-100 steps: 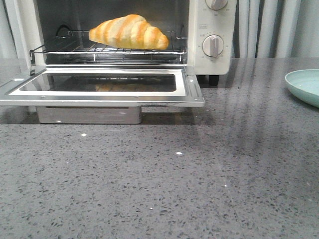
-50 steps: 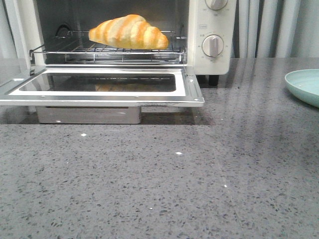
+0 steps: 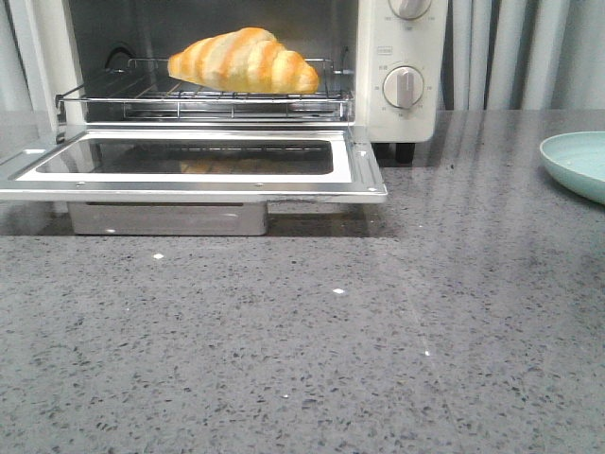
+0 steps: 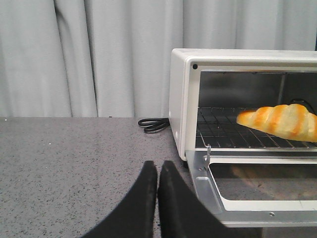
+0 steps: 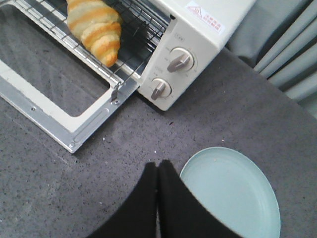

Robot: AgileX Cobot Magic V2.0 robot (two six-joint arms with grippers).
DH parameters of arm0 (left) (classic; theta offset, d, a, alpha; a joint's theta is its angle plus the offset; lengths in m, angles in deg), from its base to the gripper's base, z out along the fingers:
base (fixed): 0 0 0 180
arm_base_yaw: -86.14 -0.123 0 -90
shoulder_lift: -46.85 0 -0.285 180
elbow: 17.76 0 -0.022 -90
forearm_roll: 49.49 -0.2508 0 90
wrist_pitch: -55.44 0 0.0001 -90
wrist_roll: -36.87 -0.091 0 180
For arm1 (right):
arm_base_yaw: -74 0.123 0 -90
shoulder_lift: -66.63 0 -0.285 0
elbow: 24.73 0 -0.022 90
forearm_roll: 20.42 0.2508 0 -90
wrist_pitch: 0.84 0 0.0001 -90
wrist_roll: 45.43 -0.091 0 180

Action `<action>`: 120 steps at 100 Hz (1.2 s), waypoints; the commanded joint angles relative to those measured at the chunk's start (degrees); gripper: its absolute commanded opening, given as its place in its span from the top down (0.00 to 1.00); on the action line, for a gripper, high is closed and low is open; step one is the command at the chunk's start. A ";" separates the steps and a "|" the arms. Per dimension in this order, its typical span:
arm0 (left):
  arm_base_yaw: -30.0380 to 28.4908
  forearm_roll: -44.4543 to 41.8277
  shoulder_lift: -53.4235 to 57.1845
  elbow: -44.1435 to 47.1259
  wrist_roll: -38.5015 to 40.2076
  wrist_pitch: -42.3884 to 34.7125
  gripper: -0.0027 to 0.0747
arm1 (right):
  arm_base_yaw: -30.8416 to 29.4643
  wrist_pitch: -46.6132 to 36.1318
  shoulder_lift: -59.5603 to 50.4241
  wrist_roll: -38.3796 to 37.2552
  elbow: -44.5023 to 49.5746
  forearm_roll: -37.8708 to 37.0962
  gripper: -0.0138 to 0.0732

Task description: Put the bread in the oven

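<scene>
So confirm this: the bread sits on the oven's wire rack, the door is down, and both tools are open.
Not quite. Both tools are shut: left tool, right tool, as each wrist view shows. The bread is on the oven rack, door down.

Kitchen-style test setup, cream toaster oven on a speckled grey stone table, pale green plate right of the oven, grey curtains behind it
</scene>
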 commanded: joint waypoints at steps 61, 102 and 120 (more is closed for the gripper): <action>-0.08 0.39 -0.95 -1.40 0.36 -4.59 0.99 | 0.01 0.10 -4.02 -2.98 4.01 -2.12 0.92; -0.08 0.39 -0.95 -1.40 0.36 -4.59 0.99 | -4.44 -11.76 -4.77 -2.35 7.37 6.87 0.92; -0.08 0.39 -0.95 -1.40 0.36 -4.59 0.99 | -9.35 -19.99 -7.06 0.07 13.96 12.13 0.92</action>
